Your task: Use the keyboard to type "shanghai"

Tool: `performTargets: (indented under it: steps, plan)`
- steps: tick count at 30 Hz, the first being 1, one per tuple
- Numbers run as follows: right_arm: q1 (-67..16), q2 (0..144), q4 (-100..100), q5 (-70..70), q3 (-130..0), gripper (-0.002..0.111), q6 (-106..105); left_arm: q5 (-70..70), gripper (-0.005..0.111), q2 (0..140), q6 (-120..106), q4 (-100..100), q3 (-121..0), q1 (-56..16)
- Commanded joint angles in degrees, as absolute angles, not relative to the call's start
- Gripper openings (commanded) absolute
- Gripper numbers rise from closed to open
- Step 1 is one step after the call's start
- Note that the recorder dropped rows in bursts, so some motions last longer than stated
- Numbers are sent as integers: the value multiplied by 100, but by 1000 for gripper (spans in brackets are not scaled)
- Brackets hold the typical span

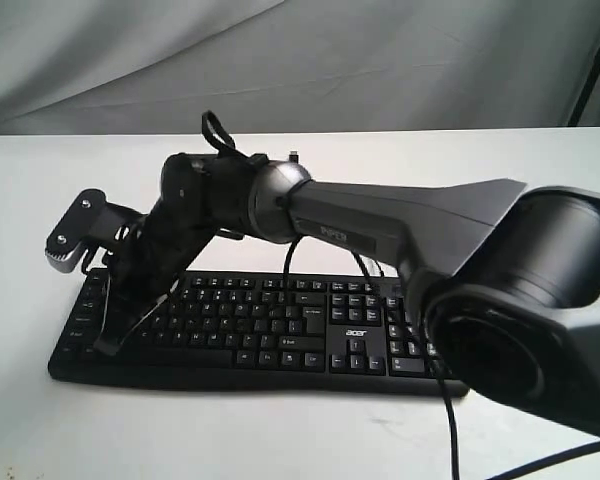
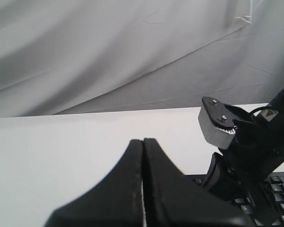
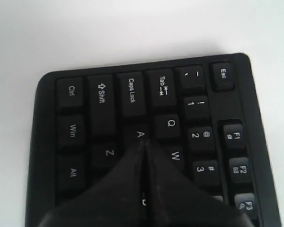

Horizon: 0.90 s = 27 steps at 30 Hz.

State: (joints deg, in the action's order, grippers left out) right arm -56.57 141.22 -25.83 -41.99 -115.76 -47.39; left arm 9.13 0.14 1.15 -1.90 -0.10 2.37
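Note:
The black keyboard point(image 1: 280, 330) lies across the white table, its "acer" logo towards the right. My right arm reaches across it to its left end. The right gripper point(image 1: 108, 346) is shut with nothing in it and points down at the left-hand keys. In the right wrist view its closed tips point(image 3: 144, 142) sit at the edge of the A key point(image 3: 141, 134), between Z and W, and cover the keys behind them. My left gripper point(image 2: 143, 141) is shut and empty above the bare table, beside the keyboard's corner point(image 2: 280, 188); the exterior view does not show it.
The white table point(image 1: 280, 430) runs to a grey cloth backdrop point(image 1: 300, 60). A thin black cable point(image 1: 448, 420) hangs over the keyboard's right part and the table front. The right arm's bulky grey link point(image 1: 420, 225) spans above the keyboard's middle and right.

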Motion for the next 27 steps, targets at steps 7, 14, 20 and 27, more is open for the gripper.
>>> performTargets:
  steps: [7, 14, 20, 27]
  plan:
    - [-5631, 12982, -1649, -4191, -10503, 0, -3974, 879, 0, 0, 131, -190, 0, 200]
    - [-5359, 12365, -2075, -3162, -8935, 0, -4041, 879, 0, 0, 131, -190, 0, 200]
    - [-5265, 12376, -2403, -2954, -8712, 0, -4368, 879, 0, 0, 131, -190, 0, 200]
    - [-5265, 12389, -2760, -2729, -8712, 0, -4763, 879, 0, 0, 131, -190, 0, 200]
